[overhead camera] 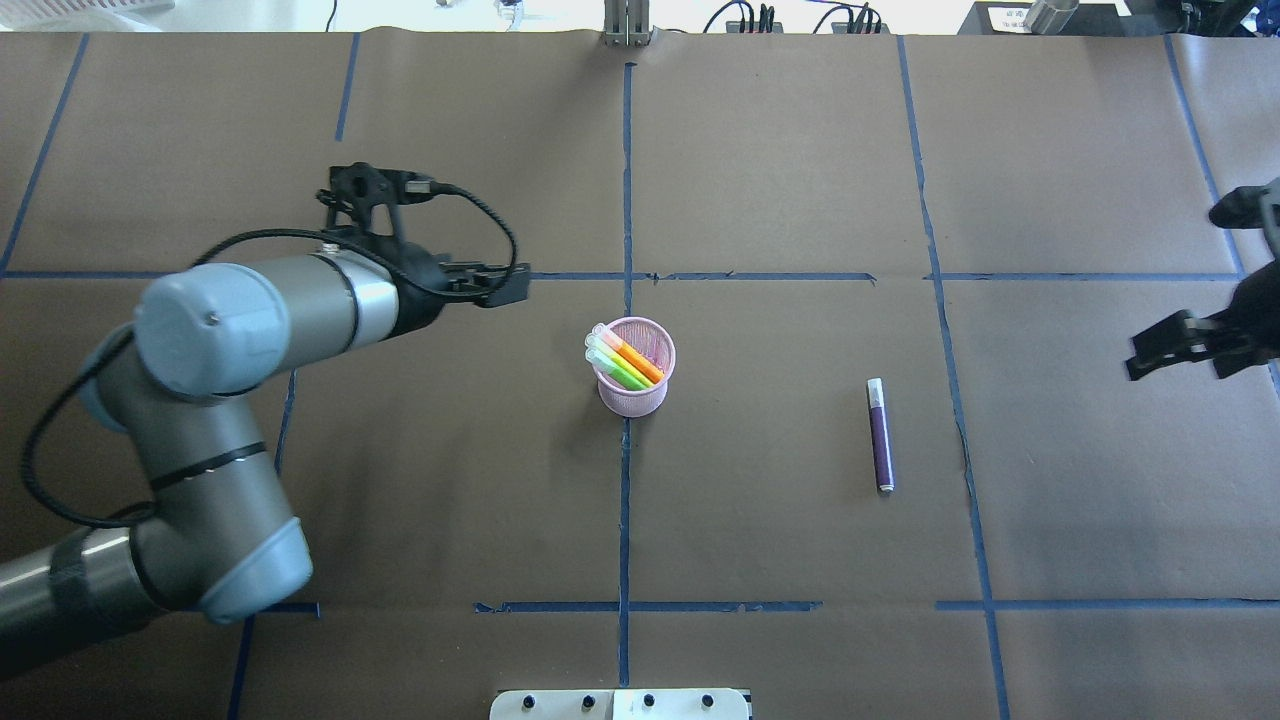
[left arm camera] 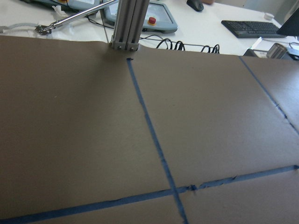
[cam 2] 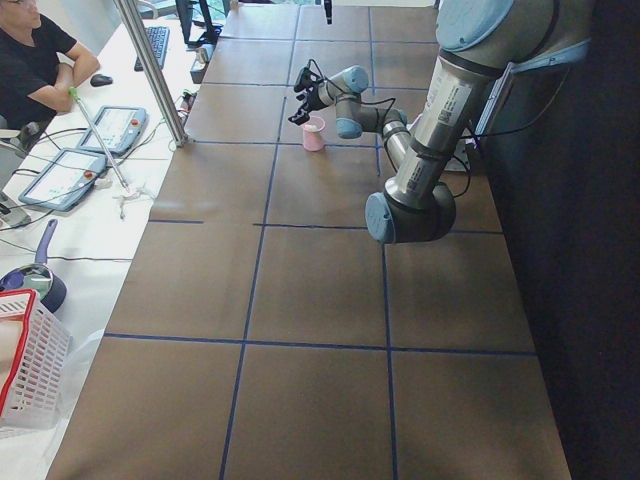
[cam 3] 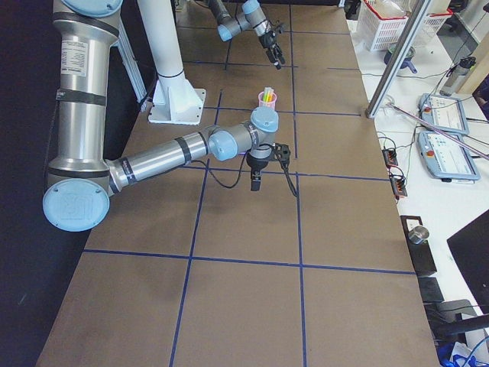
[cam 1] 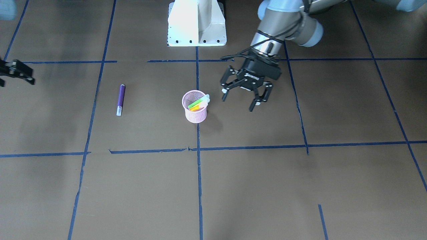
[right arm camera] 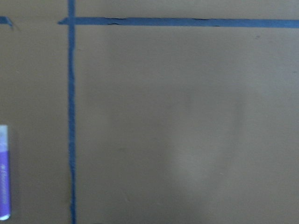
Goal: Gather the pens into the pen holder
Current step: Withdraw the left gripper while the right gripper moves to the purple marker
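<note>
The pink mesh pen holder (cam 1: pixel 195 111) (overhead camera: pixel 634 395) stands at the table's centre with green, yellow and orange pens (cam 1: pixel 198 103) (overhead camera: pixel 628 364) leaning inside it. A purple pen (cam 1: pixel 120 99) (overhead camera: pixel 880 436) (right arm camera: pixel 3 182) lies flat on the table, apart from the holder. My left gripper (cam 1: pixel 241 100) (overhead camera: pixel 365 195) hovers beside the holder, open and empty. My right gripper (cam 1: pixel 16 78) (overhead camera: pixel 1200 350) hovers over the table beyond the purple pen, mostly cut off; its fingers look spread, with nothing between them.
The white robot base (cam 1: pixel 196 23) sits behind the holder. Blue tape lines cross the brown table. A metal post (left arm camera: pixel 128 23), control pendants and a keyboard stand past the far edge. A seated person (cam 2: pixel 35 60) and a white basket (cam 2: pixel 25 370) are off the table.
</note>
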Tool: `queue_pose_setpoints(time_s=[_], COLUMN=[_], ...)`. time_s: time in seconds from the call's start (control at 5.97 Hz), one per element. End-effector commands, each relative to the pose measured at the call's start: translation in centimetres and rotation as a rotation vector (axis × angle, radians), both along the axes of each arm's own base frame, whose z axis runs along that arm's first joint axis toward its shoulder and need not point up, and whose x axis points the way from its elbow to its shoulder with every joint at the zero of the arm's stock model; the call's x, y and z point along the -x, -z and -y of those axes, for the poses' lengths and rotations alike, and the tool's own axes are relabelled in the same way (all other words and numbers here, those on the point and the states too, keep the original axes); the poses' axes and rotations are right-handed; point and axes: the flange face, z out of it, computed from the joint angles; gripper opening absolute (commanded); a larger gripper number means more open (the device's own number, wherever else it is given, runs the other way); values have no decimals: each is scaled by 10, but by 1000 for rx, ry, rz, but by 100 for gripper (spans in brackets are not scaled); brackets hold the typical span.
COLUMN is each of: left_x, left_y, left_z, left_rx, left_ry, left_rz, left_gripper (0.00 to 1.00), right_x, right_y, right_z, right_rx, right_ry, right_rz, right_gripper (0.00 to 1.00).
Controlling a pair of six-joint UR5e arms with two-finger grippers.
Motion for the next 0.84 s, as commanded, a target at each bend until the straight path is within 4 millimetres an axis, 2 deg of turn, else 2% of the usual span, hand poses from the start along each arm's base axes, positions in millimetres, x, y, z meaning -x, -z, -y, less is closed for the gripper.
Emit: queue_pose_setpoints(time_s=[0.0,0.17,0.33,0.5,0.67], left_x=[53,78,90,91,91], left_y=[-54,-72,-72,-71,-71], left_z=[10,-7,-16,-18,-17], left_rx=[100,124,124,123,126], left_ry=[-83,-100,-105,-105,-102], left_rz=[38,50,43,42,40], left_gripper=[99,99,99,99,100], right_x=[103,154,212,231,260], right_y=[63,85,103,105,82], right_z=[-14,-16,-13,-21,-33], right_rx=[36,83,82,83,67], right_ry=[-132,-180,-226,-240,-220], right_rz=[51,60,50,41,-17], right_gripper=[100,99,99,98,97])
